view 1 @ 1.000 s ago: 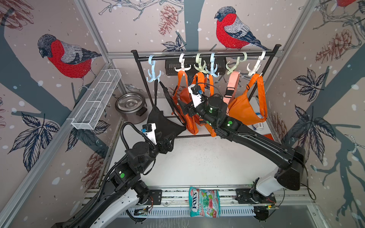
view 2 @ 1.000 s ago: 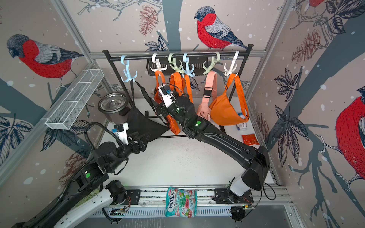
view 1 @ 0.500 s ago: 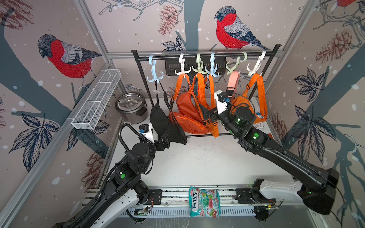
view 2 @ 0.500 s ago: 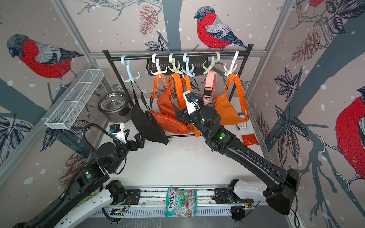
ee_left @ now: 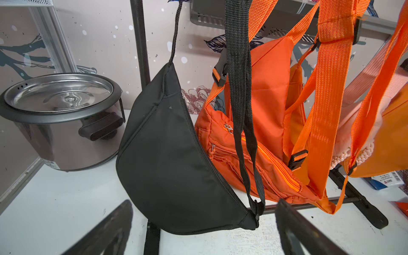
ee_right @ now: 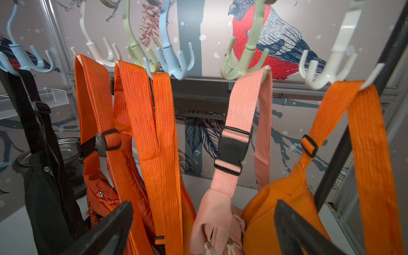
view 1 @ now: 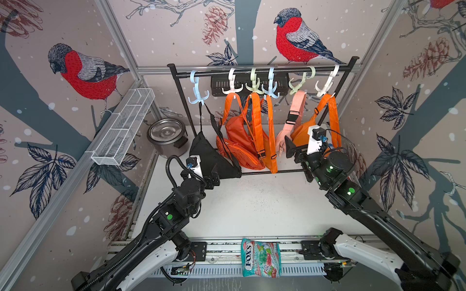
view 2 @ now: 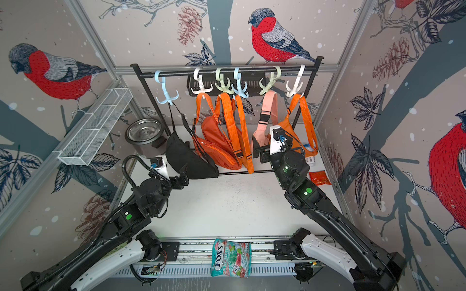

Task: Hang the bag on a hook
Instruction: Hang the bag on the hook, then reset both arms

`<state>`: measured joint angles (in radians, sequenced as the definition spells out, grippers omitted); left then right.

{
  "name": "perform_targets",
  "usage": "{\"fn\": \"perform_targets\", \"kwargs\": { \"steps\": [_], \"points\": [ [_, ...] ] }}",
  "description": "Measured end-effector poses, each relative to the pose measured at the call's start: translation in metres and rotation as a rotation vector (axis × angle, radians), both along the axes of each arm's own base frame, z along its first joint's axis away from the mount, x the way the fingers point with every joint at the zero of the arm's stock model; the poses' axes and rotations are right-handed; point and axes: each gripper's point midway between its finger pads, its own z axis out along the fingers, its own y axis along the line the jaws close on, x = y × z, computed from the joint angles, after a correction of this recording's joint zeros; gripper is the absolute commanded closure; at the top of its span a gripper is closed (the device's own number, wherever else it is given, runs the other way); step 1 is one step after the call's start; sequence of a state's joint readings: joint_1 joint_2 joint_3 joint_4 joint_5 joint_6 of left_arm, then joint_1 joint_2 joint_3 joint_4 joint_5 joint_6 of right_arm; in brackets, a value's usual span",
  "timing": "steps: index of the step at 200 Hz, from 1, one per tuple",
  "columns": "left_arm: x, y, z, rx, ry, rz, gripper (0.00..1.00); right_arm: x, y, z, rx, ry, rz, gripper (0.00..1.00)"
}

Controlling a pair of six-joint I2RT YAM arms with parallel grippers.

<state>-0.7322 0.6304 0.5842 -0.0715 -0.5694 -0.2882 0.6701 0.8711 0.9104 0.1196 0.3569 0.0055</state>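
A black bag (view 1: pixel 209 156) hangs by its strap from the light-blue hook (view 1: pixel 198 94) at the left end of the rail (view 1: pixel 277 69). My left gripper (view 1: pixel 213 180) stands open just below and in front of the black bag's (ee_left: pixel 167 165) lower edge, holding nothing. Three orange bags (view 1: pixel 239 141) hang from the middle hooks. A pink bag (ee_right: pixel 216 212) and another orange bag (ee_right: pixel 276 207) hang further right. My right gripper (view 1: pixel 290 148) is open in front of those two, with the jaws wide apart in its wrist view (ee_right: pixel 204 204).
A steel pot (view 1: pixel 166 136) stands at the back left beside the rack's post. A white wire basket (view 1: pixel 123 128) is fixed on the left wall. The rack's base bar (view 1: pixel 272 172) lies across the table. A candy packet (view 1: pixel 261 260) sits at the front edge and a red packet (view 2: pixel 319 177) at right.
My right gripper drew back from the orange straps near the hooks, down and to the right. The orange bags swung and settled. My left gripper backed off the black bag, which now hangs free.
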Motion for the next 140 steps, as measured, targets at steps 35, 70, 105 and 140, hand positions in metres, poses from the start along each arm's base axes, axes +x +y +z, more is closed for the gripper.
{"fn": "perform_targets", "kwargs": {
  "steps": [35,70,105,140],
  "points": [
    [0.003,0.001,-0.007,0.030,-0.006,0.010,0.02,-0.004,-0.024,-0.014,0.022,0.017,-0.074,0.00],
    [0.003,0.006,-0.018,0.057,-0.016,0.034,0.02,-0.009,-0.043,-0.028,0.044,0.032,-0.138,0.00],
    [0.003,0.014,-0.028,0.077,-0.014,0.079,0.04,-0.014,-0.063,-0.041,0.061,0.042,-0.218,0.00],
    [0.002,0.027,-0.030,0.088,-0.040,0.138,0.04,-0.022,-0.092,-0.055,0.097,0.046,-0.351,0.00]
  ]
}}
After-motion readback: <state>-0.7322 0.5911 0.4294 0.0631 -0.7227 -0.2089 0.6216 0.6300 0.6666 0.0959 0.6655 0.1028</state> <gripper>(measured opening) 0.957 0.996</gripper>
